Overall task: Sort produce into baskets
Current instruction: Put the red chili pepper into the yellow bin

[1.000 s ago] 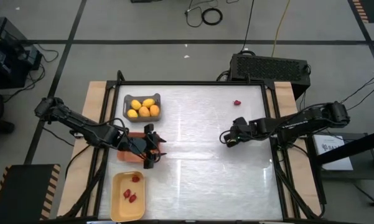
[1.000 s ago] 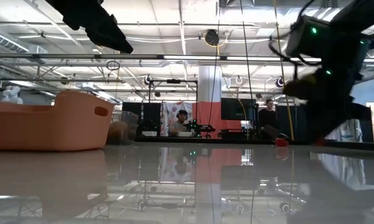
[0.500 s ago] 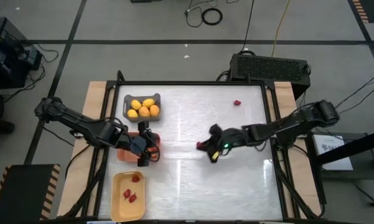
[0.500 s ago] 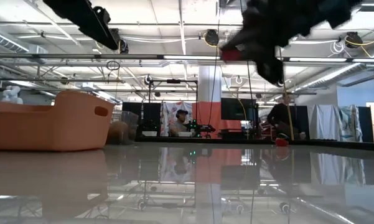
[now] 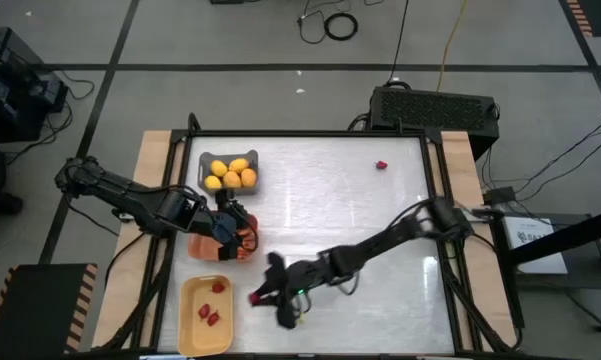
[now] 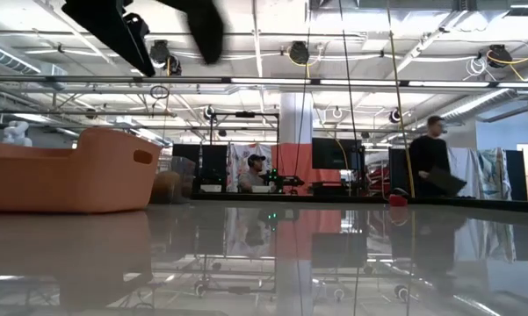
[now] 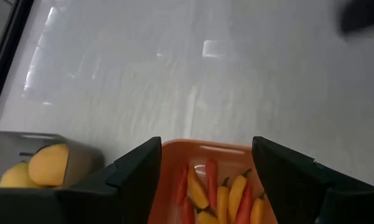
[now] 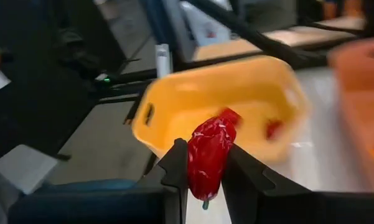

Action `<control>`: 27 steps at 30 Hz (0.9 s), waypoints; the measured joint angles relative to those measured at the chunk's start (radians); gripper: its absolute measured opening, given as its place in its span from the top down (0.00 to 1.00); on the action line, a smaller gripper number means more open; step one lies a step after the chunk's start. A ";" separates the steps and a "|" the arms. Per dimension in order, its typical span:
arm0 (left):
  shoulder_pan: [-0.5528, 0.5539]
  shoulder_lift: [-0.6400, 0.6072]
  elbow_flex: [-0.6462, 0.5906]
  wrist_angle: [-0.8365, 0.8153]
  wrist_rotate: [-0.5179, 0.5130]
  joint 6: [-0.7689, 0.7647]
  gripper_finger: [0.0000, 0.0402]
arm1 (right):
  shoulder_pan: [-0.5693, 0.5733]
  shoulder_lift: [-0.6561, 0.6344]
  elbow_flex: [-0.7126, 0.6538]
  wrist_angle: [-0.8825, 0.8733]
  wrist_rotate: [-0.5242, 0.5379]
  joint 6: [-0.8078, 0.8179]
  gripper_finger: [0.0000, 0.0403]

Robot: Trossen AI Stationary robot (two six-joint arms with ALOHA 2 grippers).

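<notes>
Right claw: my right gripper [image 8: 205,171] has its fingers pinched on a red strawberry piece [image 8: 209,155], carried above the table just beside the pale yellow basket [image 5: 193,327].
Left claw: my left gripper [image 7: 205,168] hangs over the orange basket [image 7: 205,147] with its jaws spread wide and nothing between them.
Orange basket: thin chili peppers [image 7: 221,196] lie heaped inside (red-orange and yellow-orange ones mixed).
Pale yellow basket: three red pieces [image 5: 212,317] on its floor; it sits at the table's near-left corner.
Grey basket: lemon-like fruits [image 5: 230,174] fill the grey basket [image 5: 202,160] at the far-left part, close to the orange basket.
Loose produce: one red piece [image 5: 381,165] lies alone near the far-right edge.
Open room: the white table [image 5: 360,230] is bare through its middle and right side.
</notes>
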 joint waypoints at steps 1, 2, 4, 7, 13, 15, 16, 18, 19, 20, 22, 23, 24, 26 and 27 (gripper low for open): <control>0.003 0.000 0.000 -0.005 0.000 0.000 0.36 | 0.002 0.042 0.056 -0.002 -0.015 -0.021 0.84; 0.008 0.000 0.000 -0.010 0.001 0.000 0.36 | 0.004 0.081 0.108 -0.004 -0.023 -0.043 0.84; 0.014 0.000 0.000 -0.015 0.004 0.000 0.36 | 0.004 0.151 0.203 -0.008 -0.033 -0.086 0.84; 0.022 0.000 0.000 -0.037 0.008 0.001 0.36 | 0.001 0.236 0.319 -0.008 -0.034 -0.132 0.84; 0.047 0.000 0.000 -0.084 -0.004 0.001 0.36 | -0.021 0.377 0.514 -0.003 -0.032 -0.167 0.84; 0.055 0.000 0.000 -0.085 -0.005 0.001 0.36 | -0.027 0.418 0.561 -0.003 -0.031 -0.170 0.84; 0.060 0.001 0.000 -0.085 -0.006 0.004 0.36 | -0.029 0.435 0.581 -0.003 -0.031 -0.169 0.84; 0.067 0.001 0.000 -0.085 -0.006 0.010 0.36 | -0.032 0.467 0.611 -0.002 -0.032 -0.161 0.84; 0.071 0.001 0.000 -0.085 -0.006 0.010 0.36 | -0.033 0.479 0.622 -0.004 -0.032 -0.160 0.84; 0.076 0.001 0.000 -0.085 -0.006 0.010 0.36 | -0.034 0.489 0.631 -0.005 -0.032 -0.160 0.84; 0.083 0.001 0.000 -0.086 -0.007 0.010 0.36 | -0.035 0.496 0.633 -0.006 -0.032 -0.160 0.83; 0.087 0.001 0.000 -0.086 -0.007 0.010 0.36 | -0.036 0.496 0.633 -0.009 -0.031 -0.160 0.83; 0.089 0.001 0.000 -0.086 -0.008 0.010 0.36 | -0.037 0.496 0.633 -0.012 -0.029 -0.160 0.83; 0.094 0.001 0.000 -0.086 -0.008 0.010 0.36 | -0.038 0.496 0.634 -0.010 -0.028 -0.166 0.82; 0.097 0.001 0.000 -0.086 -0.008 0.010 0.36 | -0.038 0.496 0.635 -0.009 -0.028 -0.170 0.81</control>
